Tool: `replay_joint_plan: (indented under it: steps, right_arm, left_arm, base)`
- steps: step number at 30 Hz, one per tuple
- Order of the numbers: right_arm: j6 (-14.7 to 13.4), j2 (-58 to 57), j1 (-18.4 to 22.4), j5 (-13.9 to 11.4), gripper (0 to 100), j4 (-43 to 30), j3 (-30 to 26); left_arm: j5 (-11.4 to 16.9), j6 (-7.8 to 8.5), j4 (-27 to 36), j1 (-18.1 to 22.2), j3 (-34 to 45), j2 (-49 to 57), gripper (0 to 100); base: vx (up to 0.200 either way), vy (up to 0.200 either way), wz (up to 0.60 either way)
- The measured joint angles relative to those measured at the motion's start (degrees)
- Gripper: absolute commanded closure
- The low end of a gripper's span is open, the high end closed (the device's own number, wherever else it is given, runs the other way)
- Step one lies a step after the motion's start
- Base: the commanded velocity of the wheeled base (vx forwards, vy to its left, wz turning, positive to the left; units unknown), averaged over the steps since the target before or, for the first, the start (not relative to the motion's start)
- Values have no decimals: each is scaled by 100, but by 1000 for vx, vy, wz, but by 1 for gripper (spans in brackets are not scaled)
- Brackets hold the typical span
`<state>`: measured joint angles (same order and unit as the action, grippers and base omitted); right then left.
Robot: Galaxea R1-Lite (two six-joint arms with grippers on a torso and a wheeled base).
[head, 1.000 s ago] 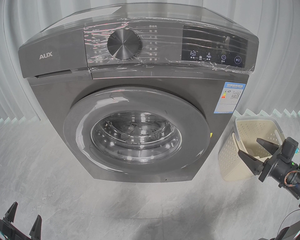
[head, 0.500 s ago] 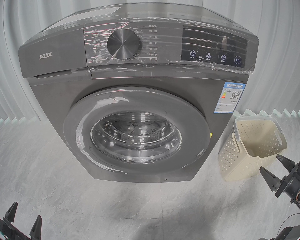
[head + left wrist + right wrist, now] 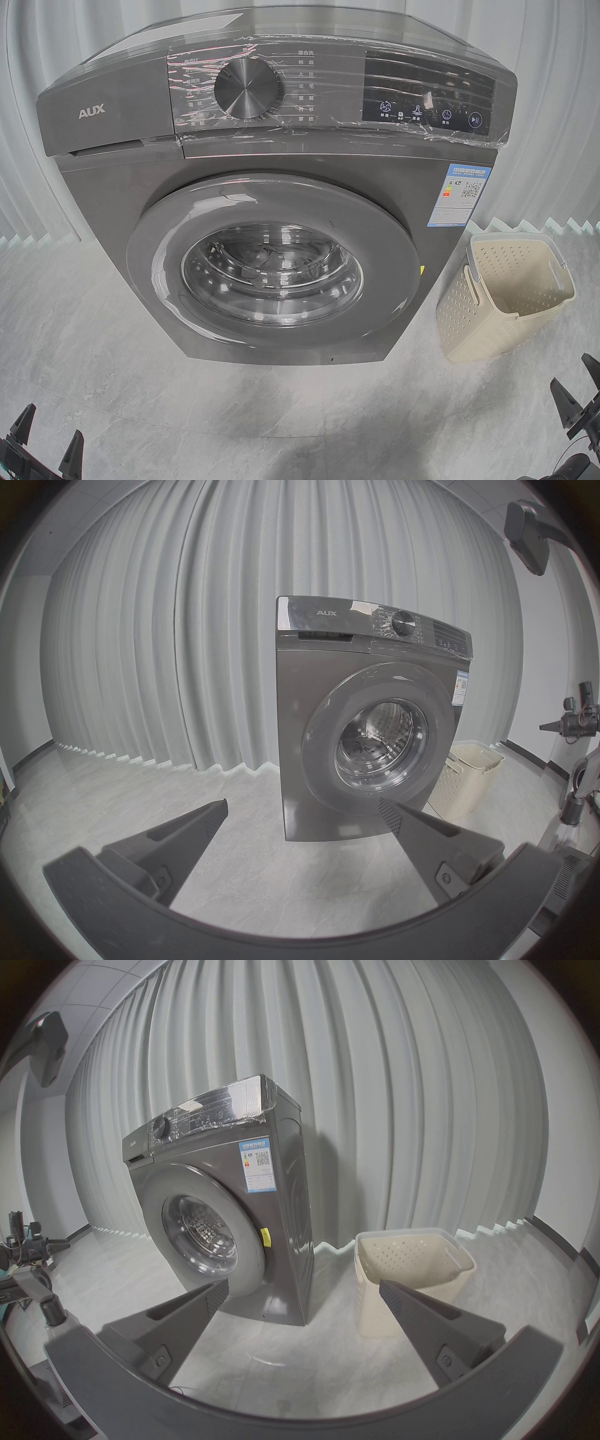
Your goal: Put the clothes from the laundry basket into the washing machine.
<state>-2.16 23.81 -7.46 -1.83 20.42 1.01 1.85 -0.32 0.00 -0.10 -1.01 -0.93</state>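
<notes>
Right gripper (image 3: 569, 370) sits low at the near right, jaws spread wide, tips aimed toward the far side. It's backed off from over the laundry basket (image 3: 464, 312) compared to a second ago. The left gripper (image 3: 54, 420) hasn't budged at near left, jaws also spread. The basket stands on the floor just right of the washing machine (image 3: 281, 181), mouth up, long side running left-right.

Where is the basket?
In the head view, the basket stands on the floor at the right, just beside the washer, near its lower right corner.
</notes>
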Motion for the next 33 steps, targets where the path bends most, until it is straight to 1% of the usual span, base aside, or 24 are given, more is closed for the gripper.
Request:
replay_joint_plan:
  steps: [5,8,10,12,13,15,17,18,22,33]
  right_arm:
    - [-24,-989,243,-88,0,-1048,0]
    - [-33,-1530,440,-202,0,-1657,-2]
    - [-38,-1780,551,-241,0,-1853,-2]
    - [-33,-1963,630,-227,0,-1870,-2]
    - [-30,-2020,658,-178,0,-1837,-2]
    - [-18,-2120,705,24,0,-1826,-2]
    - [2,-2181,722,247,0,-1963,-2]
    - [11,-2208,725,306,0,-2010,-2]
    - [66,-2269,744,291,0,-2064,-2]
    - [88,-2310,736,280,0,-2069,0]
  left_arm:
    - [-2,-4,0,0,0,0,0]
    - [0,-4,0,0,0,0,0]
    - [0,-4,0,0,0,0,0]
    - [0,-12,0,0,0,0,0]
    - [0,-17,0,0,0,0,0]
    - [-2,-30,0,0,0,0,0]
    - [-5,-37,0,0,0,0,0]
    - [-5,-39,0,0,0,0,0]
    - [-9,-50,0,0,0,0,0]
    - [-11,-55,0,0,0,0,0]
  base:
    - [0,0,0]
    - [0,0,0]
    - [0,0,0]
    - [0,0,0]
    - [0,0,0]
    - [0,0,0]
    - [0,0,0]
    - [0,0,0]
    - [0,0,0]
    - [0,0,0]
